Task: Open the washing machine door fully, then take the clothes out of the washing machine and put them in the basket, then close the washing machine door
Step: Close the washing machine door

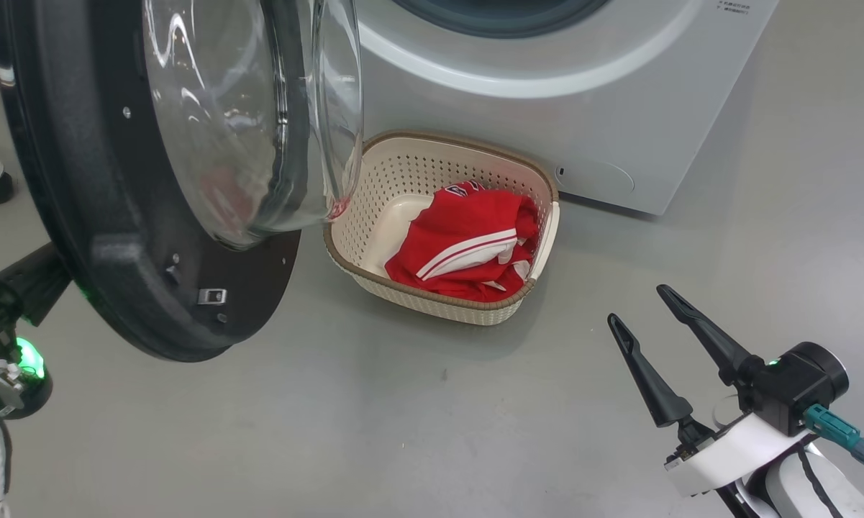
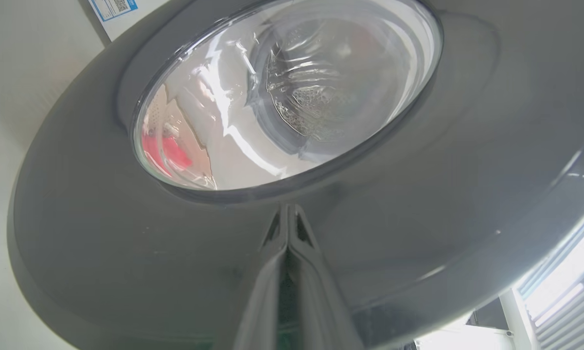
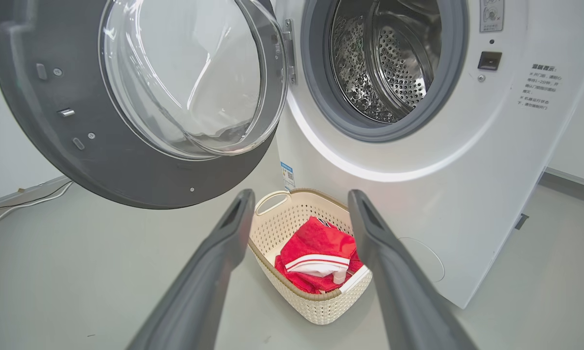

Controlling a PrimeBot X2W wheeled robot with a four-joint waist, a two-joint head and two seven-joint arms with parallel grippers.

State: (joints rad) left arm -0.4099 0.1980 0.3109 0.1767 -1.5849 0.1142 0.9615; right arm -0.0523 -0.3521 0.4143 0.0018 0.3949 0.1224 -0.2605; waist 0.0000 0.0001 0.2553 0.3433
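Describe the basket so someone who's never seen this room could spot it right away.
Find the big white washing machine with its round door swung open. On the grey floor right in front of it sits the basket: cream, perforated, brown-rimmed, with red striped clothes inside.

We saw smooth grey floor (image 1: pixel 403 432), plain white wall (image 3: pixel 9 146) behind, thin cable (image 3: pixel 24 201) trailing along its base; slatted window (image 2: pixel 564 287) glared bright.
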